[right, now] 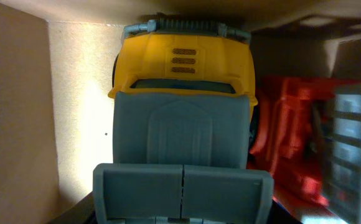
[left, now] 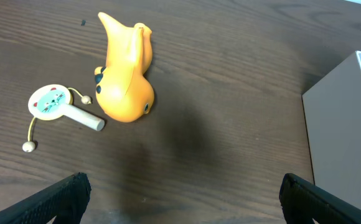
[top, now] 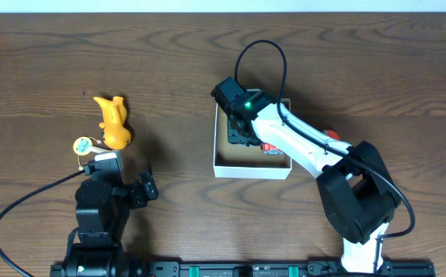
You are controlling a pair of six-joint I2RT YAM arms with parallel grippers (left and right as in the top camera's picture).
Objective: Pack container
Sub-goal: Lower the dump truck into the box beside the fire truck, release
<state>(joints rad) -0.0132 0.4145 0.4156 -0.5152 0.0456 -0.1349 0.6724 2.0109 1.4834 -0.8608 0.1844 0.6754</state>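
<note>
- Container: being seen just at 3 o'clock of table centre; yellow-grey toy truck and red toy being housed inside.
- Right gripper: being held inside the container's 9 o'clock half; its grip cannot be told, the truck possibly being pinched.
- Left gripper: being held spread wide, empty.
- Orange duck: being seen at 9 o'clock of the container, well apart.

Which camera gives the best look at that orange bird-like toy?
The left wrist view: the orange toy takes up only a small part of the frame but is seen whole, close and unobstructed. The overhead view shows it whole but smaller. The right wrist view looks inside the container and misses it entirely.
</note>
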